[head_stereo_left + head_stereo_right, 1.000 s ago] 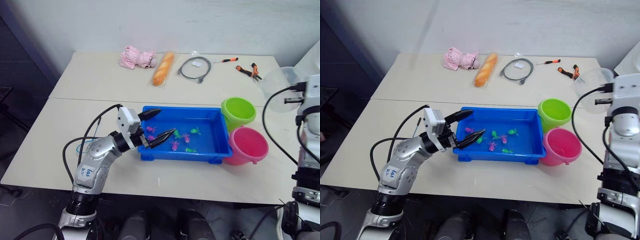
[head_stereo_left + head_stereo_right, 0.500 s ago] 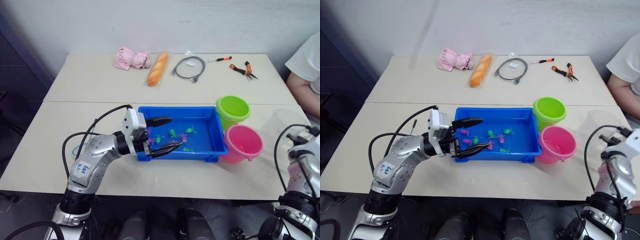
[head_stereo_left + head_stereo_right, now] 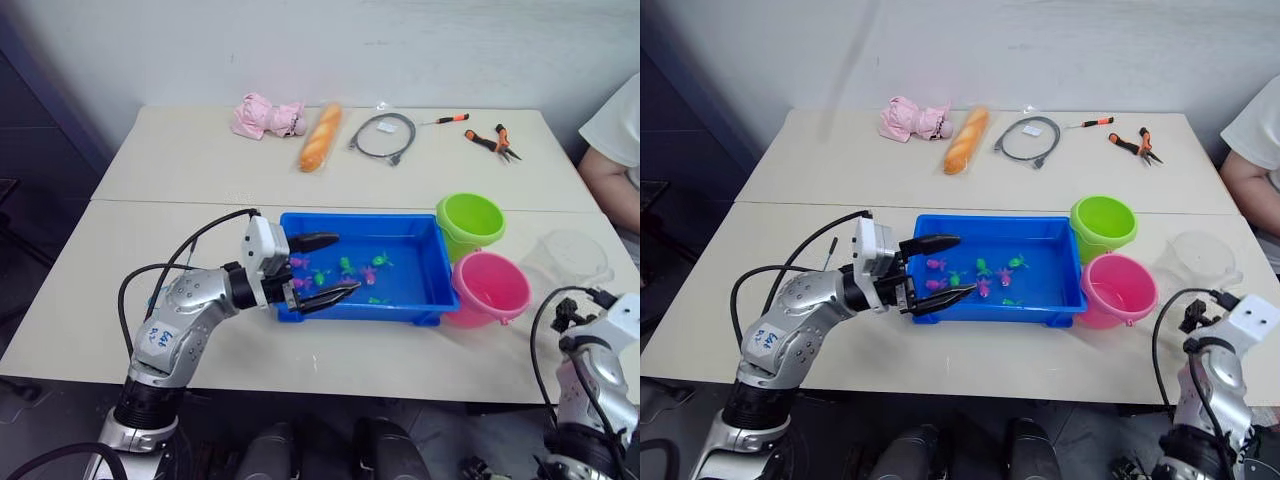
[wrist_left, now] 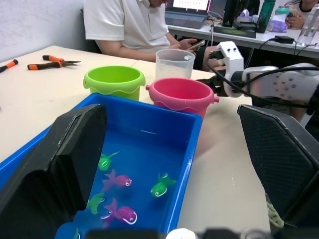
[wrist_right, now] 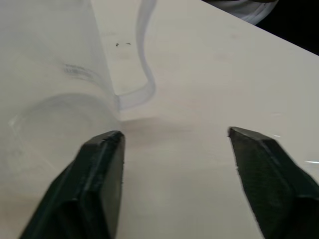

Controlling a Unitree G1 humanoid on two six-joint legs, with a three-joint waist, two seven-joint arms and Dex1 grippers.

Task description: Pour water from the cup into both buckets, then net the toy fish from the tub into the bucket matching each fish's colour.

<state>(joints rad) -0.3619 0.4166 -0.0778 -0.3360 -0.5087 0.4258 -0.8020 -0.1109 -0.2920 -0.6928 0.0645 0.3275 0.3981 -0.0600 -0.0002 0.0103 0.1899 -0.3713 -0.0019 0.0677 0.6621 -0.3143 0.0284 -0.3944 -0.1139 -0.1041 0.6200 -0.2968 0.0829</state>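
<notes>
Beside the pink bucket [image 3: 1121, 288] the cup [image 3: 1196, 262] stands released; your right tool [image 5: 172, 149] gapes empty. Left tool [image 3: 936, 270], open over the tub [image 3: 1065, 290], must fetch the net.

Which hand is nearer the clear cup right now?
Right. The right hand sits open just beside the cup, by its handle, touching nothing. The left hand is far off, open at the opposite end of the blue tub.
</notes>
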